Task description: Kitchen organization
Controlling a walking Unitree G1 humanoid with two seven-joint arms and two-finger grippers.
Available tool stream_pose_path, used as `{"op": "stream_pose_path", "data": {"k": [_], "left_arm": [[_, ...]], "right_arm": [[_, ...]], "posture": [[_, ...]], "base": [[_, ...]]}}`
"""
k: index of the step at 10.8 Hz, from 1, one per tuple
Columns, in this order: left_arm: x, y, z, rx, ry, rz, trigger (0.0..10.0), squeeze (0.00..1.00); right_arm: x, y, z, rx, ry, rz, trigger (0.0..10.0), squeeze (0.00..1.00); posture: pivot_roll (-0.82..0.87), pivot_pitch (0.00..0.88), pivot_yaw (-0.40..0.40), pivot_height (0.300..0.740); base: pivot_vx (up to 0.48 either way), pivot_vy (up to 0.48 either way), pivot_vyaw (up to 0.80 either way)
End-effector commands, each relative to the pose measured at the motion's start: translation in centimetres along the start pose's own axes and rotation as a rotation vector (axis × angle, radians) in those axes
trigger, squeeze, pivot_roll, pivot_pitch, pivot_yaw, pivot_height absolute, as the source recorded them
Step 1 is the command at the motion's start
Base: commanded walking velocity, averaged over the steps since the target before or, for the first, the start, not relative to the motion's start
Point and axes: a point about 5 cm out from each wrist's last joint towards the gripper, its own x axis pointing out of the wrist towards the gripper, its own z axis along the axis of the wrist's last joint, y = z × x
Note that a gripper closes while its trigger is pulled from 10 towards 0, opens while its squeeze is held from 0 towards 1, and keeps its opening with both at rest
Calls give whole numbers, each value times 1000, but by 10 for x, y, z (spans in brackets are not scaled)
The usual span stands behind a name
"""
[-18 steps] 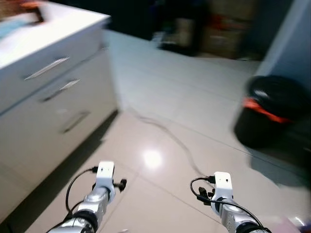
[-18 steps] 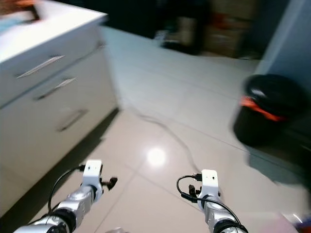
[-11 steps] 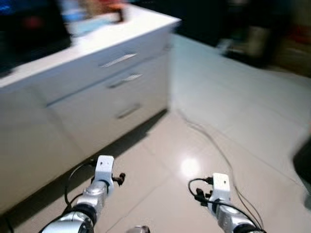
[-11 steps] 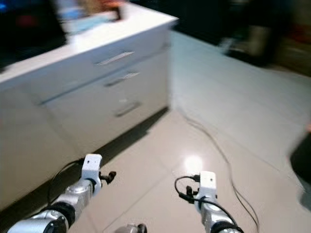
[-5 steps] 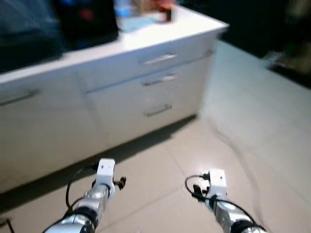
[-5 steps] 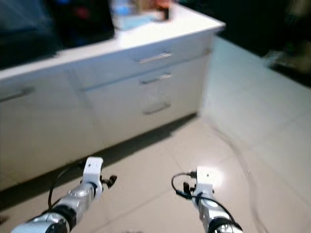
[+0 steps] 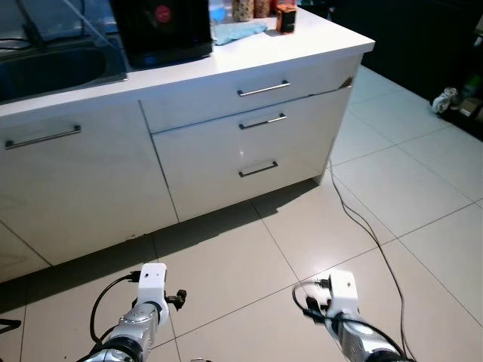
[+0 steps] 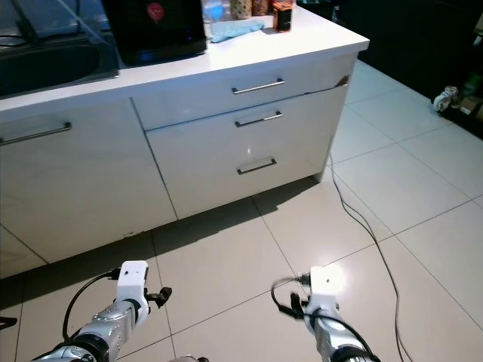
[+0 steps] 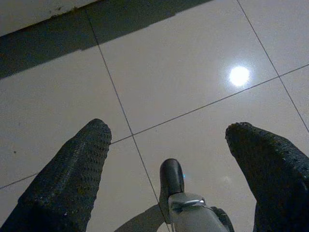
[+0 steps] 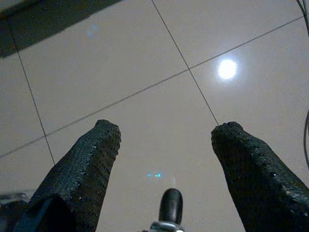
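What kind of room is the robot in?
Most likely a kitchen: a white counter with a sink set in it, three drawers below, and jars standing on top.

Sharp, bright; glare on floor tiles (image 7: 249, 264)

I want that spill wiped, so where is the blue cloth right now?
The blue cloth lies on the white counter toward its right end, between the black appliance and the small orange box.

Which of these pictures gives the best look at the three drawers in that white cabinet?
The left eye view: the three drawers sit near its middle, handles sharp. The right eye view shows them almost as well. Both wrist views look down at floor tiles.
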Motion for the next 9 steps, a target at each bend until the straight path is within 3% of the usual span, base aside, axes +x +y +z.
{"op": "stream_pose_path", "data": {"k": [1, 3, 5, 6, 9], "left_arm": [[1, -2, 4, 19, -17, -15, 10000, 0], [3, -11, 37, -65, -140, -73, 10000, 0], [3, -12, 49, -97, -189, -74, 10000, 0], [2, -14, 61, -93, -251, -91, 10000, 0], [-5, -21, 96, -37, -441, -176, 10000, 0]], "right_arm": [[0, 1, -1, -25, 4, 10, 10000, 0], [2, 5, 18, 18, -80, 33, 10000, 0], [2, 2, 21, 17, -107, 32, 10000, 0], [1, 2, 29, -14, -159, 38, 10000, 0], [-2, 12, 72, 32, -388, 102, 10000, 0]], "posture": [[-48, 4, 41, 740], [-54, 0, 44, 740], [-58, 0, 45, 740], [-56, 0, 47, 740], [-56, 15, 41, 740]], "base": [[0, 0, 0], [206, 0, 0], [480, 0, 0], [480, 0, 0], [477, 0, 0]]}}
